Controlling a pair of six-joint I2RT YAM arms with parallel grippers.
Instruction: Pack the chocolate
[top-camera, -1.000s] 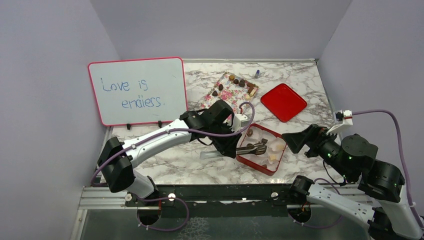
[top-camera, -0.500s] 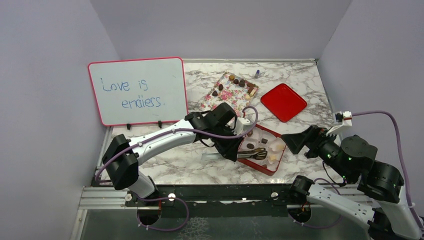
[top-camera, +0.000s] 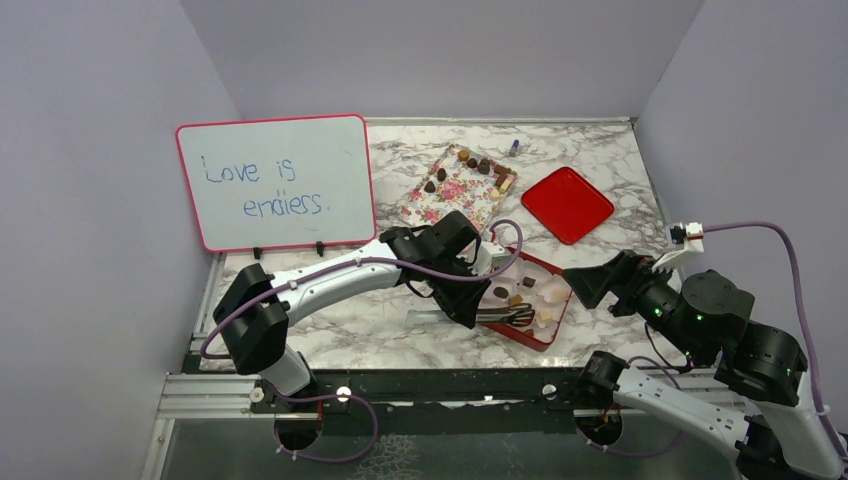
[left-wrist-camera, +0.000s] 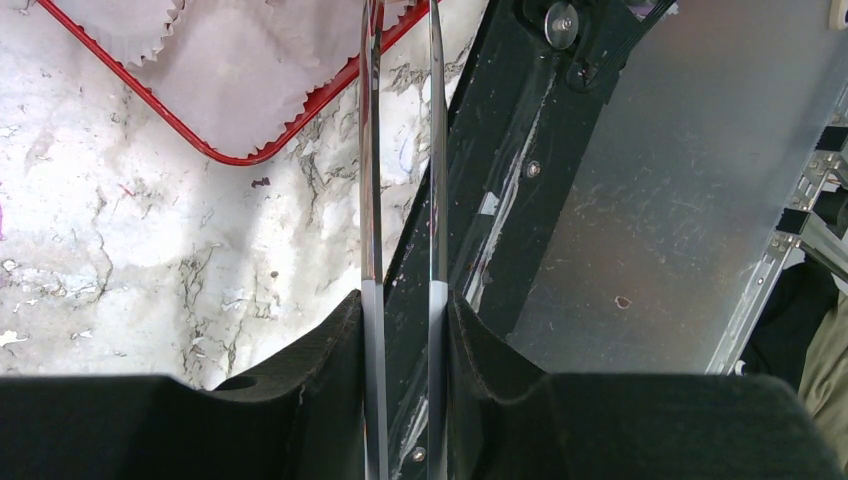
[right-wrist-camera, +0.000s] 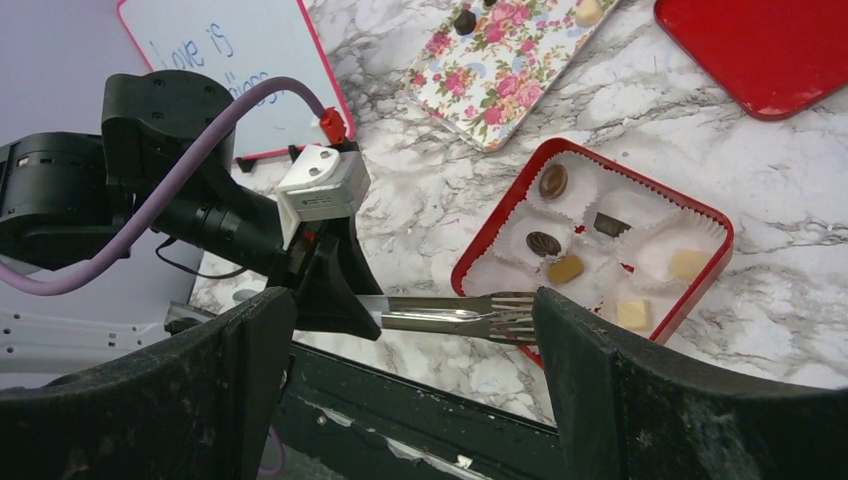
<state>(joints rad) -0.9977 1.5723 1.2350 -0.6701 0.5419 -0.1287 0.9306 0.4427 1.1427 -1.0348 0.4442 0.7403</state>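
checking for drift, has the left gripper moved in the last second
Yes. In the top view the left gripper, holding metal tongs, moved toward the bottom of the view, judged against the open red rectangular box, which stayed put.

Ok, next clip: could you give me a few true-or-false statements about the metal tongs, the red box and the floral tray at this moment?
1. The left gripper is shut on a pair of shiny metal tongs. True.
2. The right gripper holds a chocolate. False: its jaws stand open and empty beside the box.
3. The red box lined with white paper cups is empty. False: seven bite-size chocolates, dark, caramel and cream, sit in its cups.
4. The flat red lid lies on the marble table, apart from the box. True.
5. The rectangular floral tray is bare. False: several loose candies lie along its far end.
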